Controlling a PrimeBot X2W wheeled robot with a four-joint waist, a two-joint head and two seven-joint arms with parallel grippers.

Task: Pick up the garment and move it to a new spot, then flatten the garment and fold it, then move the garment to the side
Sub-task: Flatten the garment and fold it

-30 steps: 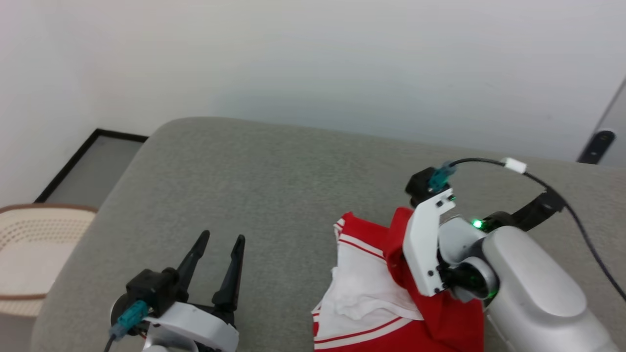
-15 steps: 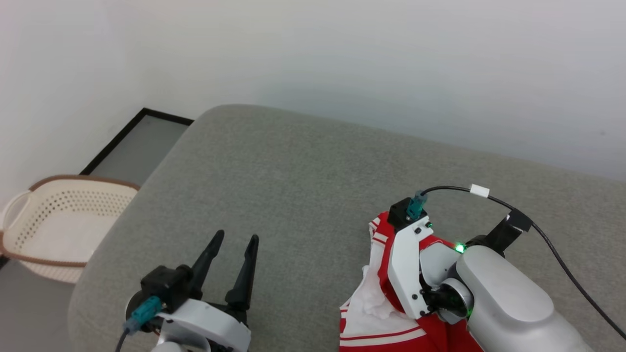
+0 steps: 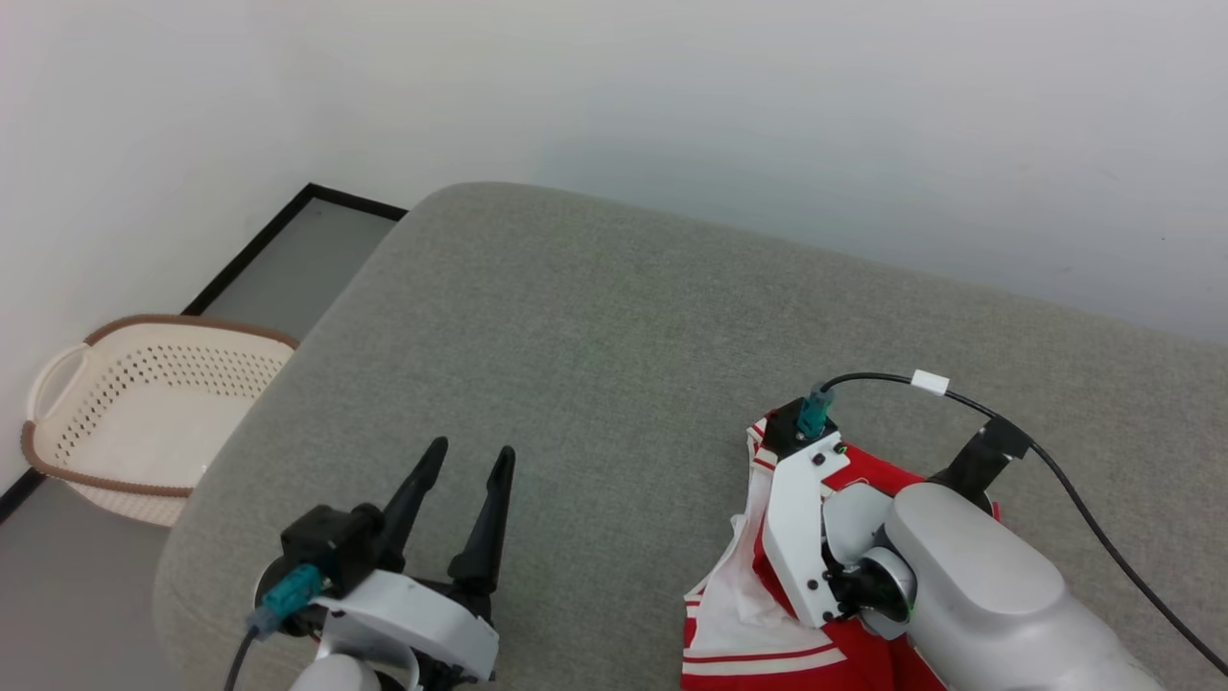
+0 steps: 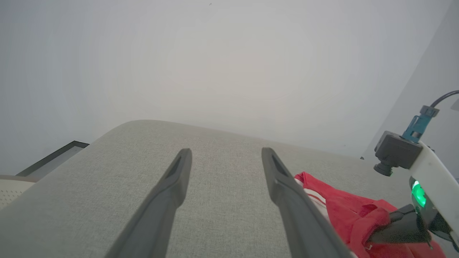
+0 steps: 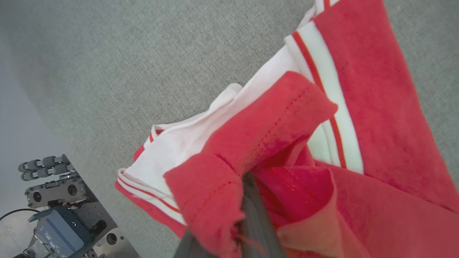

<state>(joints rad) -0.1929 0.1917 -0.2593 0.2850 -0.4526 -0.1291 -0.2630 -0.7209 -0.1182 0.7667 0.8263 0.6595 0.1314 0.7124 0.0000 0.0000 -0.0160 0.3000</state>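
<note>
Garment (image 3: 734, 619) stays clamped in right end effector (image 5: 251, 195); left end effector (image 3: 470, 459) stays spread wide.

Your head view looks down and forward across the grey cushion (image 3: 595, 317) to the wall (image 3: 672, 86). Left wrist view: low, skimming the cushion toward that wall. Right wrist view: close, facing down onto the garment (image 5: 376, 107), which all three share.

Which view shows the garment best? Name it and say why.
Right wrist view: the garment is close up, red cloth and striped trim bunched around the shut right tool. The head view has the right arm hiding part; the left wrist view catches one red edge.
</note>
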